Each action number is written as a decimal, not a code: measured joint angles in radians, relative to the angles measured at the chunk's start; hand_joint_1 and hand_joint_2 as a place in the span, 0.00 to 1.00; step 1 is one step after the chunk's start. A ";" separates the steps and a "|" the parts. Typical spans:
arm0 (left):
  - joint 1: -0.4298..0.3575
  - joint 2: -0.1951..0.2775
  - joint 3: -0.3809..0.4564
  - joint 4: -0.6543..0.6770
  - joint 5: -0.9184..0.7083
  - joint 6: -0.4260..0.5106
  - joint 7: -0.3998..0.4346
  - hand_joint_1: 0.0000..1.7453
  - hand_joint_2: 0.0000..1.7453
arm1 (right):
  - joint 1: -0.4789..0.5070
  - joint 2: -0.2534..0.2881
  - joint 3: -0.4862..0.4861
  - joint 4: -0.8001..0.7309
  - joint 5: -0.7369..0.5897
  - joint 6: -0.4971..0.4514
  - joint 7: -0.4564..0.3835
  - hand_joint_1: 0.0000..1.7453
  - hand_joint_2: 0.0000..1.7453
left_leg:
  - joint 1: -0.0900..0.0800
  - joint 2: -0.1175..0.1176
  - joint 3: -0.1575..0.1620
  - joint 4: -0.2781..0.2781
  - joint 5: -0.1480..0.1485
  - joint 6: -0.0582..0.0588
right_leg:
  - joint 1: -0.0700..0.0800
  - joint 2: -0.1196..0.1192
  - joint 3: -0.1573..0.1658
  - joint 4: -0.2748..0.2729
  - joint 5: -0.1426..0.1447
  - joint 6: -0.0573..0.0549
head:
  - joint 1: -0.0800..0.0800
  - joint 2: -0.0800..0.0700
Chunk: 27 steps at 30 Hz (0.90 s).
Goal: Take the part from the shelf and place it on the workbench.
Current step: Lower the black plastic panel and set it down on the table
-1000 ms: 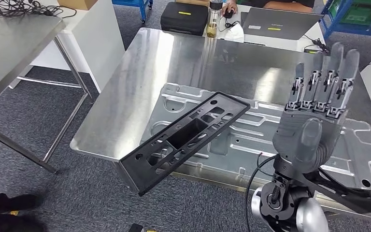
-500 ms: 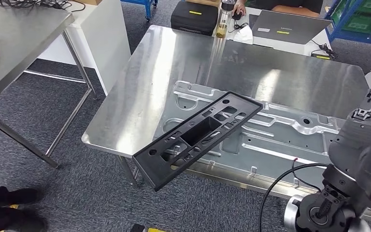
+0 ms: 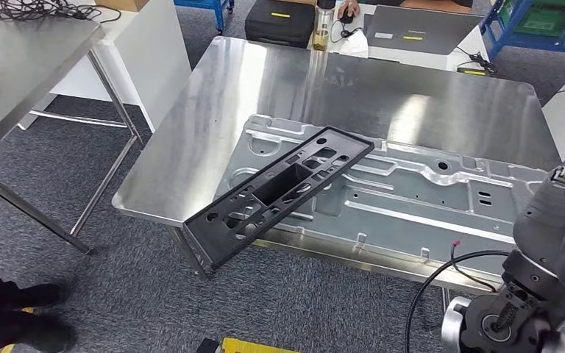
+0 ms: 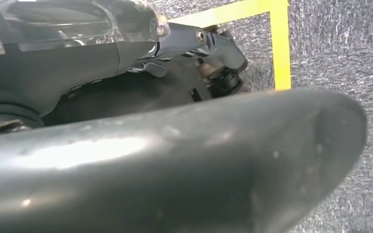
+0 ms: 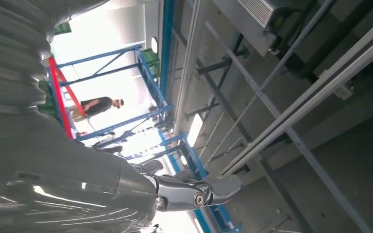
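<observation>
- One black plastic part (image 3: 279,195) is seen over the near left corner of the bench (image 3: 213,110). It is long and flat, like a frame, with many holes cut through it.
- Its far end is over a metal sheet (image 3: 427,198). Its near end sticks out past the near edge of the bench. Whether it is lying down or being held up cannot be told.
- One metal sheet is laid along the near edge. It is silver and bumpy, with pressed ridges and small round holes.
- The bench top is made of shiny, smooth steel with rounded corners.
- The right hand (image 3: 555,220) is raised by the near right corner. It is grey, its fingers (image 5: 209,189) are stretched out straight, and nothing is held in it.
- The left hand (image 4: 53,63) is seen close up, dark and blurred. How it is set cannot be told.
- At the far edge, one clear bottle (image 3: 320,37), one black case (image 3: 279,18) and one grey laptop (image 3: 412,29) are seen.
- A grey carpet (image 3: 140,294) is seen under the bench.
</observation>
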<state>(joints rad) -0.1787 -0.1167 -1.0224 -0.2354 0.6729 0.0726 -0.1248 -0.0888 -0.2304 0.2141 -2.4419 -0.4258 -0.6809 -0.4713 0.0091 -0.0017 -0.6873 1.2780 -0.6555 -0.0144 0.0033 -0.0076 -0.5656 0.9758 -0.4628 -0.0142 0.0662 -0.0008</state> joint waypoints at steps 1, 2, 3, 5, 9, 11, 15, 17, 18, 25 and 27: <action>0.000 0.000 0.000 0.000 0.000 -0.002 0.000 0.00 0.00 | 0.002 0.000 0.000 0.000 -0.003 0.000 -0.003 0.00 1.00 | 0.000 0.000 0.015 0.007 -0.005 -0.001 | 0.000 0.000 -0.014 0.005 0.007 0.001 | -0.004 0.000; 0.000 0.000 0.000 0.000 0.000 -0.003 0.001 0.00 0.00 | 0.003 -0.001 0.000 0.000 -0.005 0.000 -0.008 0.00 1.00 | 0.000 0.001 0.048 -0.023 0.006 -0.001 | 0.000 0.000 -0.029 0.011 0.014 0.003 | -0.007 0.000; 0.001 0.001 0.000 0.000 0.000 -0.004 0.002 0.00 0.00 | 0.004 -0.002 0.000 0.000 -0.006 0.000 -0.016 0.00 1.00 | 0.000 0.001 0.098 -0.084 0.026 0.000 | 0.000 0.001 -0.043 0.017 0.021 0.006 | -0.009 0.000; 0.001 0.002 0.000 0.000 0.003 -0.006 0.002 0.00 0.00 | 0.004 -0.002 0.001 0.001 -0.008 0.000 -0.041 0.00 1.00 | -0.001 -0.001 0.183 -0.213 0.055 0.008 | 0.001 0.002 -0.066 0.032 0.032 0.015 | -0.011 0.000; 0.009 0.006 0.000 0.000 0.014 -0.008 -0.003 0.00 0.00 | 0.012 -0.001 0.005 0.007 -0.021 0.000 -0.089 0.00 1.00 | -0.007 -0.005 0.195 -0.262 0.088 0.034 | -0.004 0.003 -0.081 0.033 0.061 0.036 | -0.006 0.000; 0.013 0.007 0.000 0.000 0.018 -0.010 -0.005 0.00 0.00 | 0.023 0.000 0.007 0.010 -0.040 0.000 -0.109 0.00 1.00 | -0.004 -0.002 0.174 -0.265 0.113 0.045 | -0.006 0.007 -0.097 0.056 0.023 0.048 | -0.005 0.000; 0.014 0.008 0.000 0.000 0.021 -0.014 -0.011 0.00 0.00 | 0.046 0.001 0.008 0.015 -0.073 0.000 -0.142 0.00 1.00 | -0.002 -0.001 0.114 -0.264 0.160 0.053 | -0.011 0.008 -0.135 0.275 -0.156 0.064 | 0.014 0.000; 0.014 0.009 0.000 0.000 0.021 -0.015 -0.013 0.00 0.00 | 0.053 0.001 0.008 0.017 -0.080 0.000 -0.148 0.00 1.00 | -0.003 0.000 0.085 -0.263 0.181 0.050 | -0.011 0.008 -0.103 0.300 -0.143 0.062 | 0.021 0.000; 0.014 0.009 0.000 0.000 0.021 -0.015 -0.014 0.00 0.00 | 0.056 0.001 0.008 0.019 -0.083 0.000 -0.151 0.00 1.00 | -0.003 0.001 0.074 -0.263 0.191 0.048 | -0.011 0.008 -0.062 0.261 -0.116 0.060 | 0.024 0.000; 0.013 0.009 0.000 -0.001 0.025 0.002 -0.024 0.00 0.00 | 0.099 0.001 -0.002 0.019 -0.116 0.008 -0.199 0.00 1.00 | -0.001 0.001 0.044 -0.262 0.235 0.011 | 0.000 0.011 0.139 -0.041 -0.095 0.017 | 0.034 0.000; 0.013 0.010 0.000 -0.001 0.031 0.020 -0.029 0.00 0.00 | 0.112 0.002 -0.004 0.019 -0.117 0.009 -0.209 0.00 0.50 | 0.000 0.001 0.025 -0.213 0.180 0.004 | -0.003 0.007 0.127 -0.045 -0.075 0.003 | 0.023 0.000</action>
<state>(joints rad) -0.1655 -0.1064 -1.0224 -0.2366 0.7039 0.0929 -0.1538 0.0237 -0.2288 0.2097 -2.4229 -0.5428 -0.6717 -0.6801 0.0088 -0.0007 -0.6622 1.0651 -0.4750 -0.0108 0.0006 -0.0008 -0.4390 0.9304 -0.5378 -0.0112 0.0896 -0.0008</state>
